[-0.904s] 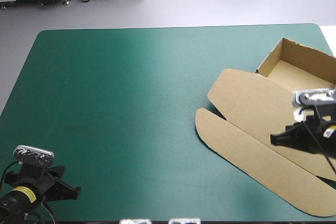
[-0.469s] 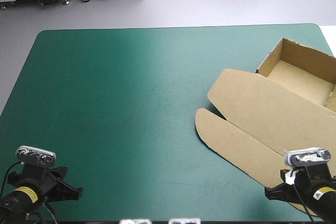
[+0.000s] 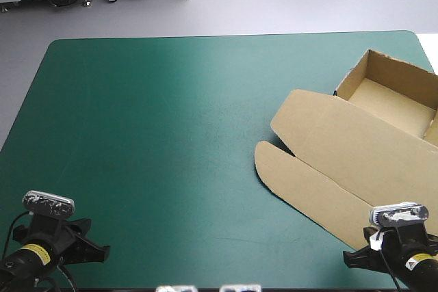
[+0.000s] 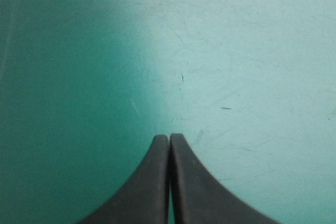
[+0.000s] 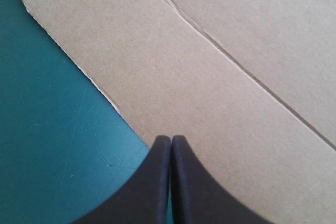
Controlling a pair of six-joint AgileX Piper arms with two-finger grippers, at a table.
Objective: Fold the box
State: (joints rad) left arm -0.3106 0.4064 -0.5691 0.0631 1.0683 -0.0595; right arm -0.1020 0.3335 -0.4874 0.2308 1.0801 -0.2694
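Observation:
The brown box (image 3: pixel 356 162) lies at the table's right side as an open tray (image 3: pixel 393 94) with raised walls at the far right and its lid flat toward the front. My right gripper (image 3: pixel 352 258) is shut at the front right corner, its tips just over the lid's front edge (image 5: pixel 126 114). In the right wrist view the shut right gripper (image 5: pixel 171 139) holds nothing, with a crease of the lid (image 5: pixel 226 51) ahead. My left gripper (image 3: pixel 101 251) sits shut at the front left corner over bare teal-green cover (image 4: pixel 210 51), far from the box.
The teal-green cover (image 3: pixel 157 135) stretches bare from the left edge to the box. The tray's right side runs past the table's right edge in the high view.
My right gripper has pulled back from over the lid near the tray to the table's front right corner. The left gripper has shifted only slightly. The box has not moved.

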